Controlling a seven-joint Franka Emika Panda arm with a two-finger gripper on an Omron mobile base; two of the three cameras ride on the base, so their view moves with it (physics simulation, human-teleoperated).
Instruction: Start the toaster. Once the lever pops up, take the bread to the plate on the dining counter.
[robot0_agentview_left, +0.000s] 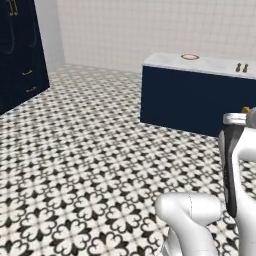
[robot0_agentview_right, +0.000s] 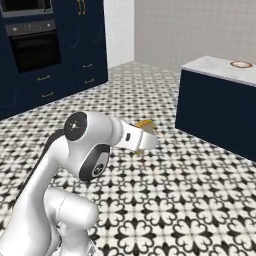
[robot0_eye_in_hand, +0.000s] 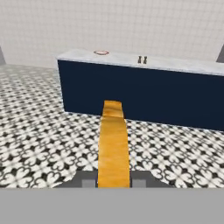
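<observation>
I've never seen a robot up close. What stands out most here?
A golden slice of bread juts edge-on from the tool, clamped between its tips. Ahead across the black-and-white patterned floor stands a long counter with a marble top and navy base. A red-rimmed plate sits near the counter's left end.

Toast carried edge-on, plate waiting on the far tabletop

The golden-tan toast (robot0_eye_in_hand: 113, 144) sits clamped between the claw's (robot0_eye_in_hand: 113, 183) fingers, projecting straight ahead above the patterned floor. The red-rimmed plate (robot0_eye_in_hand: 101, 52) lies flat near the left end of the marble tabletop (robot0_eye_in_hand: 175, 64), well apart from the toast.
</observation>
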